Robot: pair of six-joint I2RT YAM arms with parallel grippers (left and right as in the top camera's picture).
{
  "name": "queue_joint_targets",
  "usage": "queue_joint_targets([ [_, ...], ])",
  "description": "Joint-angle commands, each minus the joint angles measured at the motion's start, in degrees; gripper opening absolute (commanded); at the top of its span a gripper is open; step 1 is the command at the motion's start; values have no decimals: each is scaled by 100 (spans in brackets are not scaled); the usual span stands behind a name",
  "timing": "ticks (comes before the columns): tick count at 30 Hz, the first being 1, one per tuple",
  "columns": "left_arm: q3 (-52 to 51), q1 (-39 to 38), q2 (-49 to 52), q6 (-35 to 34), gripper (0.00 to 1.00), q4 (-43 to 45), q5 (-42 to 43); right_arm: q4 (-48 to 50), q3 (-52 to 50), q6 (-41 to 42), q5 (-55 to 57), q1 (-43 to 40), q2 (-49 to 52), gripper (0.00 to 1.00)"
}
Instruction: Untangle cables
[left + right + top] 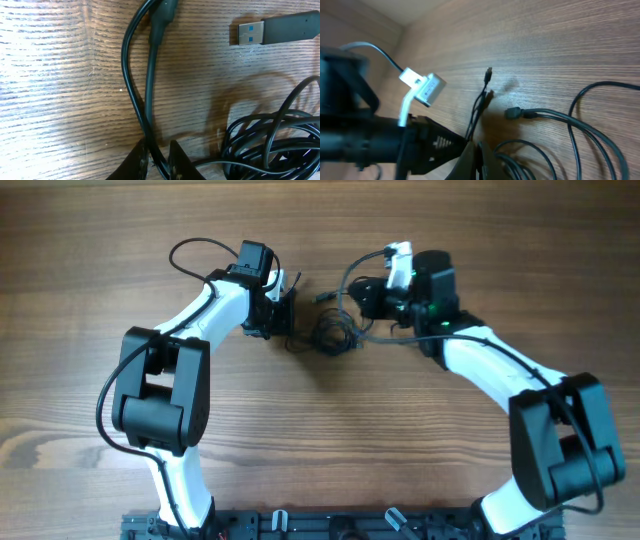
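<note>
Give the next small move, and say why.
Probably lower the right tool to the bundle and keep the left still. The left tool pinches one strand, the right tool seems shut on nothing, and the tangled bundle lies between them.

A brown wooden table (320, 430) with fine straight grain running side to side carries the whole scene. Up and to the left of the left hand (157, 161) a pale glare (45, 75) washes over the wood and the grain ridges stand out brightly there, while the surface to its right lies in soft shadow. Around the right hand (476, 155) the wood looks warmer and dimmer. Far up-left of it a paler blurred band (350, 20) begins; wall or floor, I cannot tell.
</note>
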Motion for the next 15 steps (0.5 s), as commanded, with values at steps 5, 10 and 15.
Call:
queue_joint_targets([
  [5, 2, -11, -160, -11, 17, 17, -55, 922, 11, -238, 960, 326, 1209, 4],
  [10, 2, -11, -160, -11, 17, 17, -55, 1051, 11, 101, 1987, 323, 1808, 4],
  [15, 2, -11, -160, -11, 17, 17, -55, 715, 13, 44, 2312, 295, 1963, 4],
])
